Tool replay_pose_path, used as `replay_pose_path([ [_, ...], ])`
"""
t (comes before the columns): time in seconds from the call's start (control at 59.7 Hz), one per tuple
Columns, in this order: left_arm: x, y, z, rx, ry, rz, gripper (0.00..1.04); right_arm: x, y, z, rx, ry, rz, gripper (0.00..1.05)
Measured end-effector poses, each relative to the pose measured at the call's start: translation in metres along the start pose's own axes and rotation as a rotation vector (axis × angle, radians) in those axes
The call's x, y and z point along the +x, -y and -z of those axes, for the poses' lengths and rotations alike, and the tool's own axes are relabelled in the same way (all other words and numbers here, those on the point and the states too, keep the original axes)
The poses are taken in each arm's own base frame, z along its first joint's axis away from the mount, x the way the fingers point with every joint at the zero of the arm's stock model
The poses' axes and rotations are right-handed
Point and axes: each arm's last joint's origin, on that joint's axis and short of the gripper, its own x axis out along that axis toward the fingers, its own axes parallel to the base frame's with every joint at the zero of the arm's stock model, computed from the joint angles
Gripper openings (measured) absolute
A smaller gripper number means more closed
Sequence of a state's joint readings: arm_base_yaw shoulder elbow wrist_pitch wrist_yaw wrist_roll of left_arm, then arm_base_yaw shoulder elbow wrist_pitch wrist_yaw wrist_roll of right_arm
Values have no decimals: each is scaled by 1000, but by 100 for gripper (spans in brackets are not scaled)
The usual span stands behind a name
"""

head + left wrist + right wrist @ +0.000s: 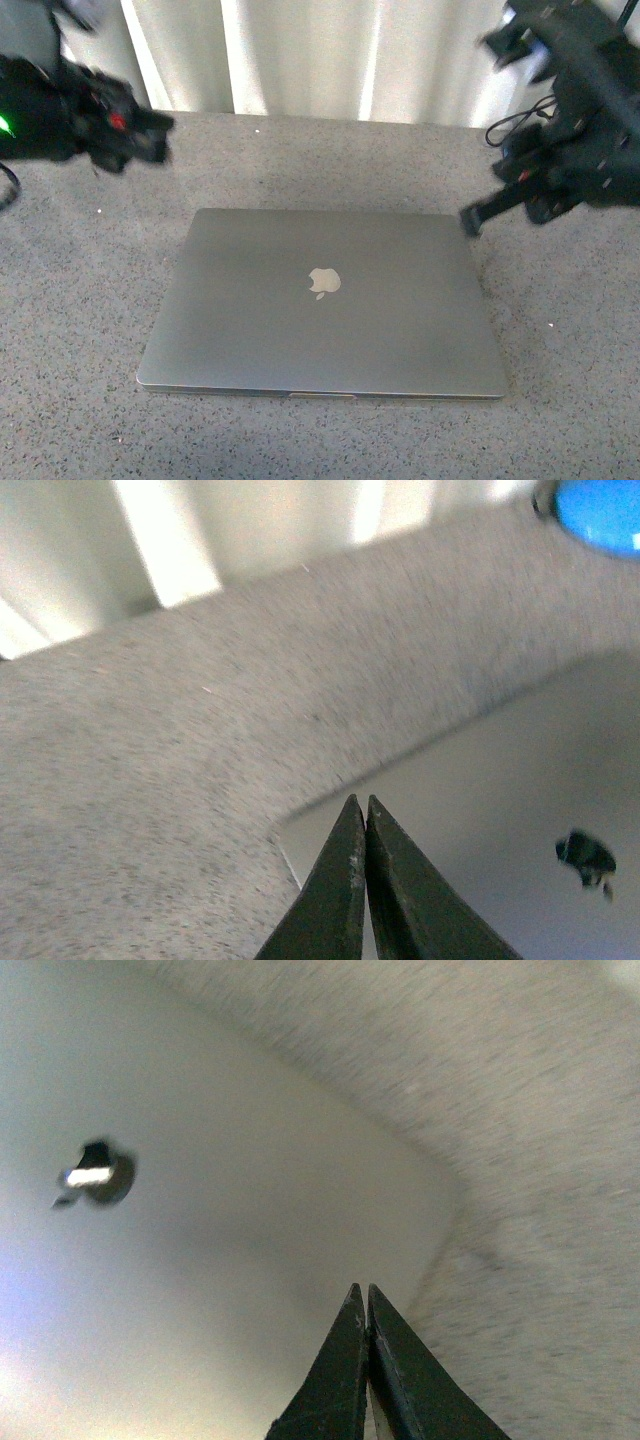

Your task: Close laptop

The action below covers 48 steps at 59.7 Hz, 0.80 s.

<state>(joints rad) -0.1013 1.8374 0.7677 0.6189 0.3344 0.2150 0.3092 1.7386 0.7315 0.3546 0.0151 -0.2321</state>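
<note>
In the middle of the front view: the laptop (320, 300), flat on the grey speckled surface (90, 280), lid fully down on the base, pale apple logo (323, 282) facing up. Looks like the task's end state, with no gap visible along the near edge.

Upper left of the frame: the left hand (150, 135), raised clear of the lid and not touching it. Upper right: the right hand (472, 218), tip just beside the lid's far right corner, apparently above it rather than on it, though contact is hard to rule out from here. In both wrist views, fingers (345, 880) pressed tip to tip with nothing between them, so both hands closed and empty. Probably pinched like that to serve as blunt pushers on the lid rather than as clamps, and held off to the sides so as to leave the shut lid alone.

Long axis running left to right across the frame. Hinge side toward the top of the frame, near the pale curtain (300, 50); opening edge, with its thumb notch, toward the bottom.
</note>
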Motion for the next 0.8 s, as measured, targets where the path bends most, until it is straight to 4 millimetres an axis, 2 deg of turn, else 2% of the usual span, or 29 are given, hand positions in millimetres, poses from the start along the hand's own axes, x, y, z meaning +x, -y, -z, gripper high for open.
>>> replay_pose_path([
  [0.067,-15,-14,-16,-91,60,-94,4,-11,10,-11,34,36,48,1],
  [0.168,-42,-35,-29,-226,139,-230,4,-26,19,-22,82,83,99,1],
  [0.335,-93,-58,-32,-426,251,-416,5,-50,33,-26,220,133,199,1],
  [0.369,-100,-59,-30,-444,260,-435,9,-55,36,-24,244,136,219,3],
  [0.419,-108,-60,-29,-469,277,-456,20,-59,39,-21,286,139,243,13],
  [0.637,-106,-56,-28,-469,279,-426,56,-61,40,-20,319,143,243,50],
  [0.704,-109,-52,-25,-359,356,-438,46,-60,40,-20,322,149,247,60],
  [0.737,-112,-49,-22,-312,384,-451,41,-58,40,-17,322,203,275,57],
  [0.804,-119,-39,-16,-236,411,-470,28,-60,39,-4,318,388,307,45],
])
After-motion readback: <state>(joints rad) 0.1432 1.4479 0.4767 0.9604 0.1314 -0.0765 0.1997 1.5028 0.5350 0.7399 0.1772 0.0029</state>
